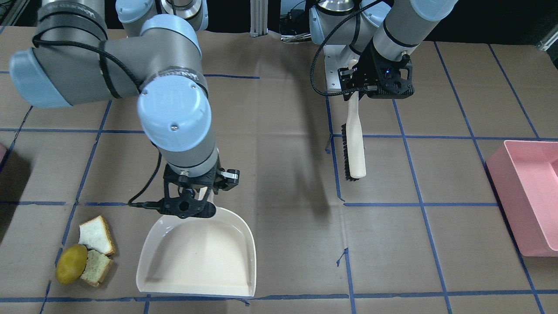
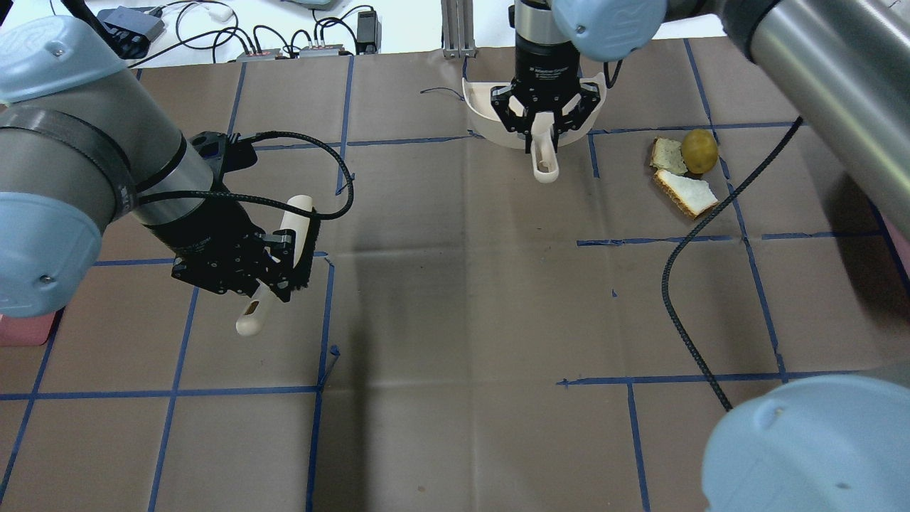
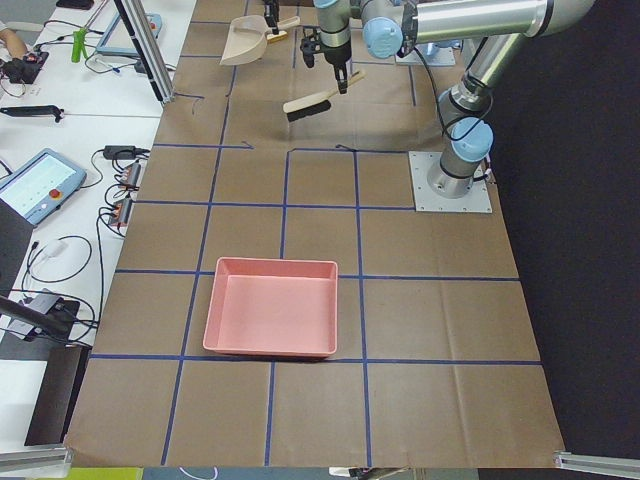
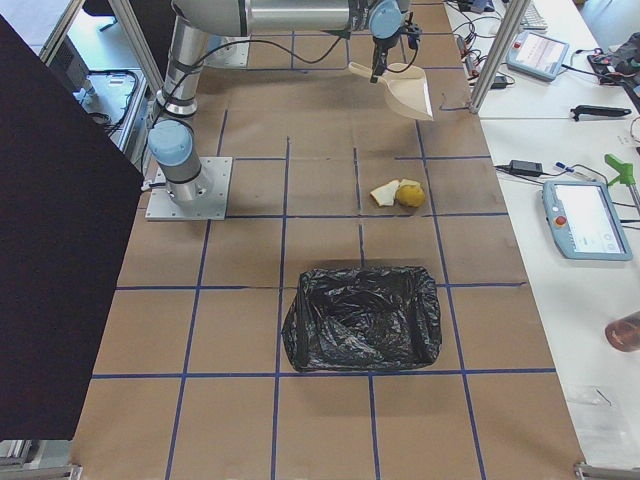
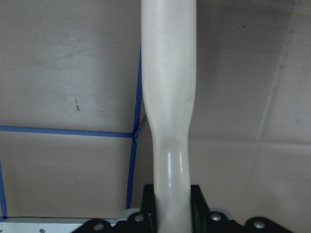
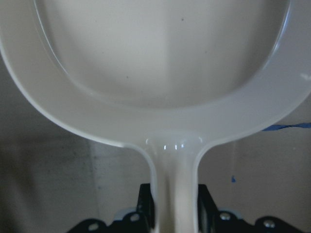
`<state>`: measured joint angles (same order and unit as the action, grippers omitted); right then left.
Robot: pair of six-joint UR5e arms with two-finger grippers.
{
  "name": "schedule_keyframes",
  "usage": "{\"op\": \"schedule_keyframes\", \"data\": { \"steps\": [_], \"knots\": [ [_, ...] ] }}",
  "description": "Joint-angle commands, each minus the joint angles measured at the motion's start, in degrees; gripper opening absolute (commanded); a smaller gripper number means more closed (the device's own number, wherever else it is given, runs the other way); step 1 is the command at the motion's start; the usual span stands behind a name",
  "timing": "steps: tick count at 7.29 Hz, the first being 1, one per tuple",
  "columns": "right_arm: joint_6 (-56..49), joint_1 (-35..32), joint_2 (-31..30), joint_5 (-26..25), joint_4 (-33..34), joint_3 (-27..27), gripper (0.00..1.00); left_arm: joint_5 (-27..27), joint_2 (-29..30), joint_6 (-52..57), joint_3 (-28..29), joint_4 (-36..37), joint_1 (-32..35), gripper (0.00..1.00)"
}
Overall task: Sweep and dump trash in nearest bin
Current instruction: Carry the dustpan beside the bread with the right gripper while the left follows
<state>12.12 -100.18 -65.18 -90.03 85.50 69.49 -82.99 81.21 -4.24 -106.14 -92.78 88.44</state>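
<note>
Tools are gripped, sweeping unstarted: brush point(image 1: 354, 144) in the left gripper point(image 1: 355, 89), dustpan point(image 1: 196, 257) in the right gripper point(image 1: 198, 201). Both must be carried to the bread slices point(image 1: 96, 235) and fruit point(image 1: 71, 263).

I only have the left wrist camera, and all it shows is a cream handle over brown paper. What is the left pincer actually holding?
Observer: A hand brush with dark bristles. The left pincer grips it by the handle.
Operator: And where is the trash?
Observer: On the robot's right side. A white bread slice, a speckled bread slice and a yellow-green fruit lie clustered beside the dustpan, which the right pincer holds by its handle.
</note>
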Motion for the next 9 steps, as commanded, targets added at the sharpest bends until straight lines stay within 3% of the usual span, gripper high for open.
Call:
{"op": "schedule_keyframes", "data": {
  "steps": [1, 4, 6, 8, 9],
  "knots": [
    [-13.55, 7.42, -4.67, -0.32, -7.69, 0.30, 0.06, 0.19, 0.26, -1.12, 0.40, 1.97, 3.12, 0.00],
    [-32.27, 16.30, -10.56, -3.83, -8.60, 6.43, 0.05, 3.68, 0.70, -4.52, 0.49, 2.69, 5.32, 0.00],
    [-48.51, 24.46, -13.73, -5.24, -7.37, 11.09, 0.05, 3.97, 3.59, -8.39, 0.58, 8.64, 10.14, 0.00],
    [-61.98, 30.45, -13.49, -8.39, -4.13, 12.07, 0.05, 4.06, 8.06, -12.45, 1.28, 16.54, 15.51, 0.00],
    [-69.53, 33.44, -12.87, -9.10, -1.76, 12.60, 0.05, 4.06, 10.96, -12.46, 4.42, 16.75, 17.18, 0.00]
  ]
}}
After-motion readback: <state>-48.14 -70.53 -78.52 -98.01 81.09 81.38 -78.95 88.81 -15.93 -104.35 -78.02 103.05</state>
